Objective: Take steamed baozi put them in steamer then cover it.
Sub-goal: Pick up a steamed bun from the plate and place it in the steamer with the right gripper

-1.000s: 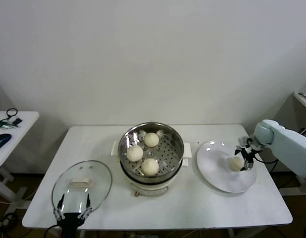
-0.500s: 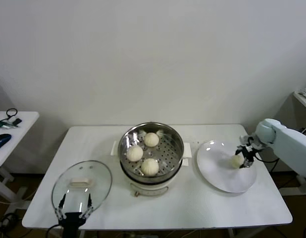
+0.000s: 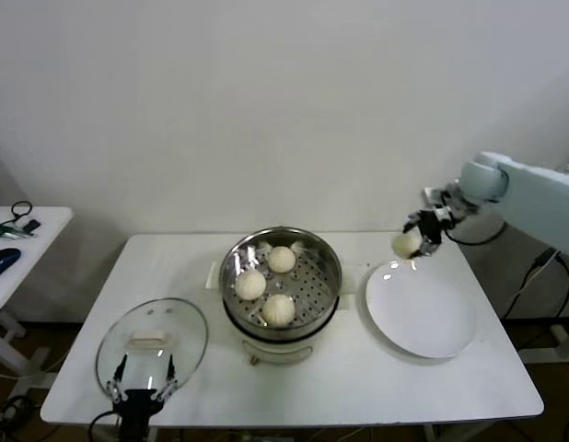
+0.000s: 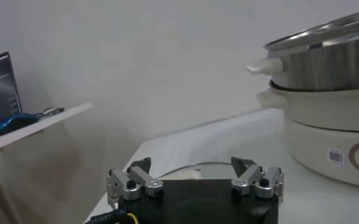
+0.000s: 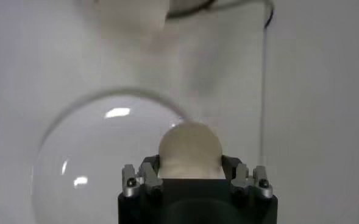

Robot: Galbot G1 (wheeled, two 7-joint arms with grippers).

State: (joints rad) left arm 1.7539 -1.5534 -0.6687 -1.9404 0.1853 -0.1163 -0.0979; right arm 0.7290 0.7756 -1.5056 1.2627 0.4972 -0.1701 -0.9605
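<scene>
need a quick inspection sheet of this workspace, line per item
surface: white table, steamer in the middle
steamer: uncovered, three baozi on its perforated tray
fourth baozi: held in the air above the white plate, which is bare
cover: flat on the table, left of the steamer
clutter: nothing seen on the table
right end effector: shut on the fourth baozi
left end effector: open, at the cover's near edge
cables: black cable along the right arm
surroundings: plain wall, side table on the left with small items
</scene>
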